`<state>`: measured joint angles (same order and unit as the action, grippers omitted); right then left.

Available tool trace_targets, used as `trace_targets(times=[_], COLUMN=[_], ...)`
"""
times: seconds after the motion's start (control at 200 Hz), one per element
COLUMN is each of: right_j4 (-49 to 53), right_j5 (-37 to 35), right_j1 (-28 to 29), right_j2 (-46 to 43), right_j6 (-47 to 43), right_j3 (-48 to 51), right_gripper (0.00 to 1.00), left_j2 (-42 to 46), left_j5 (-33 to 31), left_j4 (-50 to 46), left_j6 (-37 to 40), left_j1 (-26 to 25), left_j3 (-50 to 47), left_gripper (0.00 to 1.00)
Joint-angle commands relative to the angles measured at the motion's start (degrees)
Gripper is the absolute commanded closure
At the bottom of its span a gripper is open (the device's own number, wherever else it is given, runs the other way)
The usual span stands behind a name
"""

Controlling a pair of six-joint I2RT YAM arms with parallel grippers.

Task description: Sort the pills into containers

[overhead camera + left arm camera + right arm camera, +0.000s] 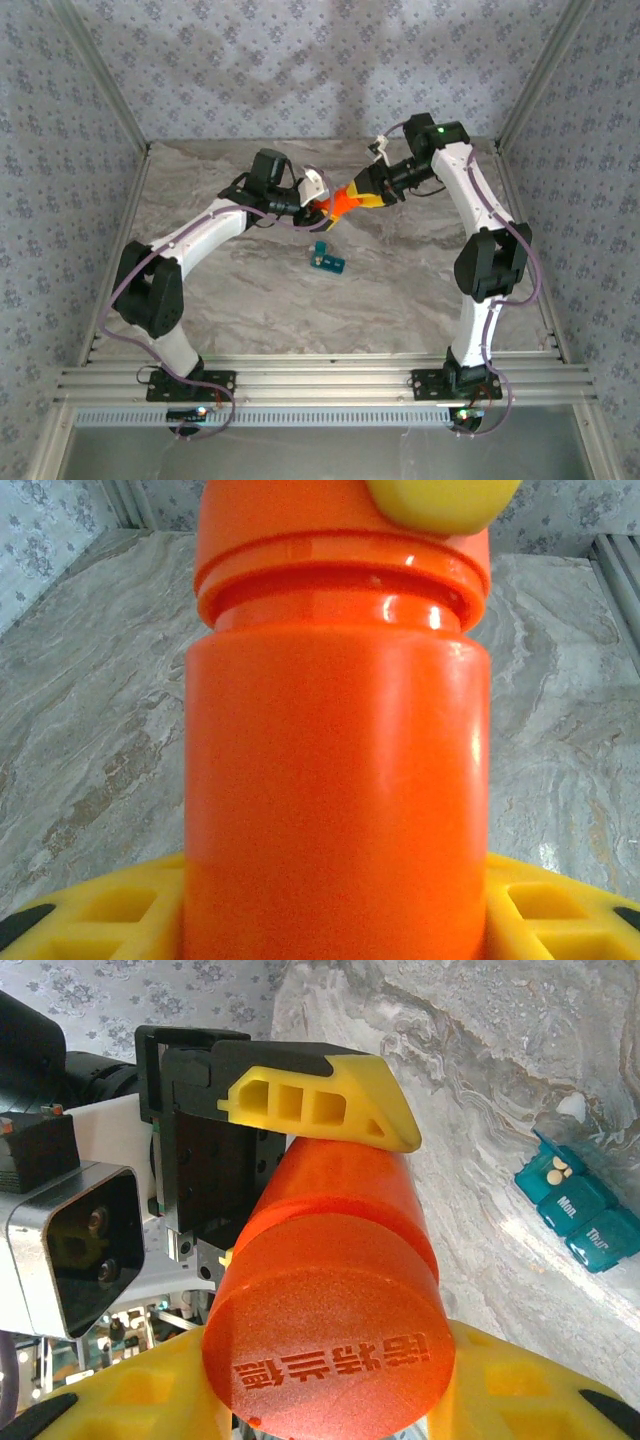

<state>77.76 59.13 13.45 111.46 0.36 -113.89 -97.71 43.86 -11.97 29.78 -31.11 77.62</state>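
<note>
An orange pill bottle [341, 203] hangs in the air between both arms, above the marble table. My left gripper [322, 207] is shut on the bottle's body [335, 780], with its yellow fingers [95, 915] on either side. My right gripper [362, 196] is shut on the bottle's cap [330, 1335], which bears embossed characters. The teal pill box [327, 261] lies on the table below the bottle. In the right wrist view one compartment of the pill box [590, 1222] stands open with pale pills [553, 1170] inside.
A small white thing [570, 1106] lies on the table beside the pill box. Patterned walls and metal frame rails [320, 380] close in the marble table [260, 310] on all sides. The left wrist camera housing [75, 1235] sits close to the bottle.
</note>
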Motion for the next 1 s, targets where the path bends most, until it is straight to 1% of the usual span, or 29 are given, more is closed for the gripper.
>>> trace_targets(times=[0.0,0.14,0.195,0.265,0.34,0.43,0.725,0.865,0.994], right_j4=[1.84,1.83,1.71,1.78,1.39,2.83,-5.78,-5.72,-5.10], right_j5=[0.85,-2.62,-5.11,-5.42,-4.29,-0.86,6.77,9.60,10.52], right_j1=[2.02,2.51,3.10,3.75,4.27,4.55,4.03,3.69,3.51], right_j2=[2.24,2.60,2.95,3.48,4.17,4.73,1.54,1.22,1.48], right_j6=[-0.58,0.06,1.11,1.48,1.48,-0.31,3.65,2.99,2.72], right_j3=[-1.20,-2.53,-3.51,-4.40,-4.68,-4.53,3.06,3.58,3.28], right_gripper=[0.65,0.65,0.66,0.66,0.66,0.66,0.66,0.66,0.67], left_j2=[0.86,0.77,0.53,0.08,-0.15,0.06,1.38,1.38,1.21], left_j5=[3.61,3.77,3.79,3.80,3.52,3.21,2.95,3.85,4.48], left_j4=[0.66,-1.33,-2.25,-3.49,-2.97,-1.18,6.43,7.64,8.02], left_j6=[3.84,5.52,6.34,6.78,6.59,5.59,0.62,-0.74,-1.47], left_j1=[-1.88,-2.00,-2.25,-2.54,-2.79,-2.87,-2.79,-2.70,-2.80], left_j3=[4.19,4.86,5.45,6.46,6.50,5.98,3.37,3.41,3.80], left_gripper=[1.00,1.00,1.00,1.00,1.00,1.00,1.00,1.00,1.00])
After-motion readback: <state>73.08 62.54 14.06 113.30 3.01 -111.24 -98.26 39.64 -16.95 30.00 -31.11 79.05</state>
